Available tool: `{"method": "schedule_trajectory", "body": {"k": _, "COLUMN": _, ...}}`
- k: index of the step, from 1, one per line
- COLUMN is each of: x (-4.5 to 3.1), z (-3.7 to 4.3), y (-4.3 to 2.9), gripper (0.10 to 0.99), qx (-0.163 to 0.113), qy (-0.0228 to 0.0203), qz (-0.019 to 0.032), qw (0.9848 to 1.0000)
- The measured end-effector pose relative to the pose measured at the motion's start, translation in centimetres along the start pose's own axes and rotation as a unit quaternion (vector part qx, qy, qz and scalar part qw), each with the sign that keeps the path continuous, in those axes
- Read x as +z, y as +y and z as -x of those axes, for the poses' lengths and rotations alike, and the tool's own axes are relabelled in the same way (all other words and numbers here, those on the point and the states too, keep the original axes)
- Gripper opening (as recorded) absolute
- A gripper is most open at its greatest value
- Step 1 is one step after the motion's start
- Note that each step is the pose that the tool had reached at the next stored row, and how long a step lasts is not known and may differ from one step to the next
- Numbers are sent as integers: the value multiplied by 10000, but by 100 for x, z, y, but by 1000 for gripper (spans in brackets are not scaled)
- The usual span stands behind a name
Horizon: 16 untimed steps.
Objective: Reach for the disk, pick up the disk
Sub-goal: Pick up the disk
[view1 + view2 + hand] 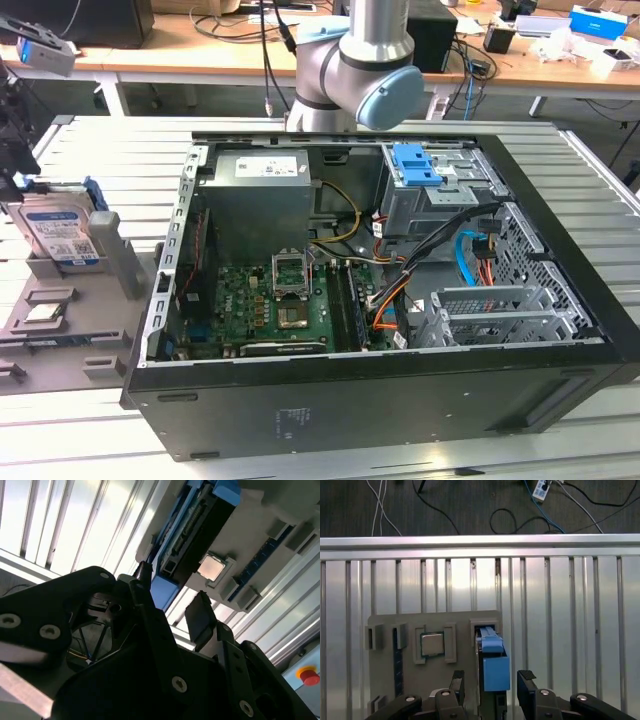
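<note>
Jaws stand wide open and hold nothing. In the first wrist view the two black fingers sit one on each side of the disk. A narrow gap shows between each finger and the disk's faces, so they are not touching it.

The disk stands on edge in a slot of a grey holder, with its blue side rail turned up toward the camera. A small square silver chip rests in a recess of the same holder, beside the disk's slot and apart from the disk. In the second wrist view the disk's dark edge runs past the chip, and one black finger pad hangs near the blue end of the disk.

In the exterior view the disk is upright in the holder, with its white-and-blue label facing the camera. The holder lies on the slatted metal table, close to the table's edge on the exterior view's left. Just beside it stands an open computer case, which takes up the middle of the table. A joint of the arm hangs over the far side of the case.
</note>
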<state>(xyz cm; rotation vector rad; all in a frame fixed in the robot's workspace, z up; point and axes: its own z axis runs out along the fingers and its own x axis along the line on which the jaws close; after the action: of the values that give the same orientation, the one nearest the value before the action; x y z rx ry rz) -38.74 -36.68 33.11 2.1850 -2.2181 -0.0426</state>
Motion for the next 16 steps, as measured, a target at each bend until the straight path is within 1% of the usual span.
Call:
{"method": "schedule_trajectory", "body": {"k": 3, "x": 55, "z": 1, "y": -2, "gripper": 545, "qx": -30, "qy": 1, "qz": 7, "qw": 10000}}
{"method": "schedule_trajectory", "body": {"k": 16, "x": 274, "z": 4, "y": -10, "gripper": 545, "qx": -217, "qy": 8, "qz": 7, "qw": 9998}}
